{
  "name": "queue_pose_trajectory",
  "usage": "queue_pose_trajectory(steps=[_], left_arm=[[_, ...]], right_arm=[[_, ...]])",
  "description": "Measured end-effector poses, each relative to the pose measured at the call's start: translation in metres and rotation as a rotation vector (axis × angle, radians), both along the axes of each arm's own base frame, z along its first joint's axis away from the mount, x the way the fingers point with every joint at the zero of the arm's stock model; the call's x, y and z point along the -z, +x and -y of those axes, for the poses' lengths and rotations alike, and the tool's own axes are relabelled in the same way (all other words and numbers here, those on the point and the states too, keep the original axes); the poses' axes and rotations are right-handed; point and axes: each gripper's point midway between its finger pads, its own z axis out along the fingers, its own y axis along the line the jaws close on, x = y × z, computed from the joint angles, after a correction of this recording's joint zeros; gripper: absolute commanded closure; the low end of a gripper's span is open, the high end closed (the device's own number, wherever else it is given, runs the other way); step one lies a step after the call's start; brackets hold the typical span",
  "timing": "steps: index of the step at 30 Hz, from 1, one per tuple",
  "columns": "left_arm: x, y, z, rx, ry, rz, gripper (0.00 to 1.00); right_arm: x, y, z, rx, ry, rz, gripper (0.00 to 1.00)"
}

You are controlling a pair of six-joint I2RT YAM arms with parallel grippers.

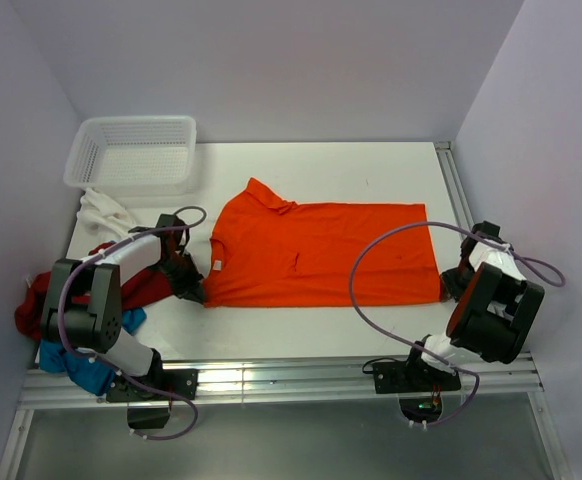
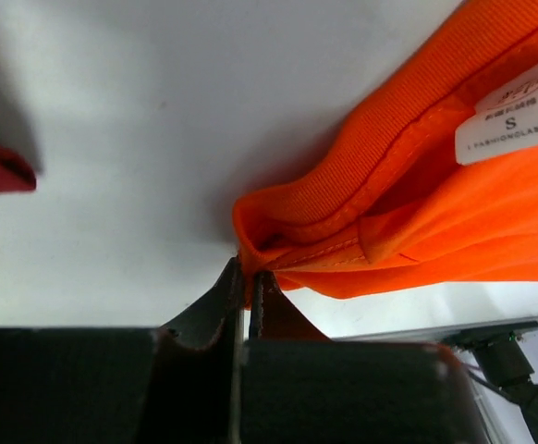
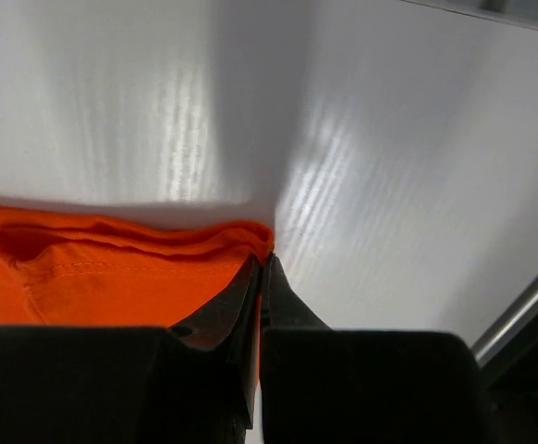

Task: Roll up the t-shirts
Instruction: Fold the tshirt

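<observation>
T-shirt [image 1: 321, 255] corners between each arm's fingers [image 2: 213, 310]

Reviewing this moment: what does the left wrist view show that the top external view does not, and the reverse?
Left wrist only: that the left tool is pinched shut on the edge of the orange t-shirt by its collar, and the S printed on the neck label. Top external only: the white mesh basket, a blue t-shirt and a white t-shirt heaped at the left, and the right tool at the orange shirt's opposite end. Both: the orange t-shirt on the white table, plus part of the dark red t-shirt.
</observation>
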Motion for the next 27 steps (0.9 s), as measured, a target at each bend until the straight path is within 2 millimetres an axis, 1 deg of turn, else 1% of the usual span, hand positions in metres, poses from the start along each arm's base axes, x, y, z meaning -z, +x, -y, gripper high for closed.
queue_pose_trajectory(steps=[3, 6, 7, 8, 9, 10, 11, 13, 15, 16, 17, 20, 24, 25, 26, 27], left_arm=[[-0.001, -0.007, 0.000, 0.002, -0.010, -0.023, 0.99], [0.000, -0.019, 0.000, 0.004, -0.019, -0.045, 0.99], [0.001, -0.025, -0.001, 0.005, -0.018, -0.061, 0.95], [0.001, -0.029, -0.001, 0.005, -0.018, -0.065, 0.91], [0.002, -0.033, -0.002, 0.006, -0.018, -0.073, 0.82], [0.002, -0.037, -0.003, 0.010, -0.018, -0.078, 0.58], [0.002, -0.041, -0.003, 0.016, -0.021, -0.084, 0.48], [-0.001, -0.046, -0.003, 0.017, -0.023, -0.088, 0.35], [-0.007, -0.045, -0.004, 0.021, -0.024, -0.061, 0.31], [-0.012, -0.043, -0.004, 0.021, -0.022, -0.045, 0.25], [-0.017, -0.041, -0.004, 0.023, -0.022, -0.026, 0.23], [-0.033, -0.029, -0.005, 0.022, -0.017, 0.026, 0.21], [-0.052, -0.010, -0.006, 0.016, 0.001, 0.097, 0.20], [-0.057, -0.005, -0.006, 0.013, 0.003, 0.112, 0.18], [-0.062, 0.000, -0.006, 0.009, 0.005, 0.129, 0.14], [-0.069, 0.007, -0.005, 0.002, 0.003, 0.150, 0.12]], right_arm=[[-0.002, -0.011, -0.001, 0.021, -0.005, -0.028, 1.00], [0.003, -0.027, -0.005, 0.045, -0.002, -0.060, 1.00], [0.005, -0.033, -0.007, 0.052, 0.004, -0.071, 1.00], [0.004, -0.036, -0.008, 0.058, 0.004, -0.071, 0.95], [0.004, -0.038, -0.009, 0.065, 0.004, -0.071, 0.84], [0.003, -0.040, -0.009, 0.074, 0.006, -0.074, 0.61], [0.003, -0.041, -0.009, 0.075, 0.007, -0.077, 0.55], [0.003, -0.043, -0.009, 0.072, 0.008, -0.087, 0.44], [0.001, -0.046, -0.009, 0.069, 0.007, -0.099, 0.42], [0.000, -0.046, -0.008, 0.066, 0.005, -0.102, 0.41], [-0.001, -0.046, -0.008, 0.065, 0.004, -0.103, 0.40], [-0.008, -0.044, -0.005, 0.061, 0.000, -0.103, 0.39], [-0.028, -0.032, 0.003, 0.024, -0.019, -0.067, 0.38], [-0.035, -0.029, 0.004, 0.009, -0.020, -0.056, 0.31], [-0.040, -0.025, 0.005, -0.004, -0.019, -0.042, 0.29], [-0.046, -0.019, 0.005, -0.031, -0.013, -0.018, 0.01]])
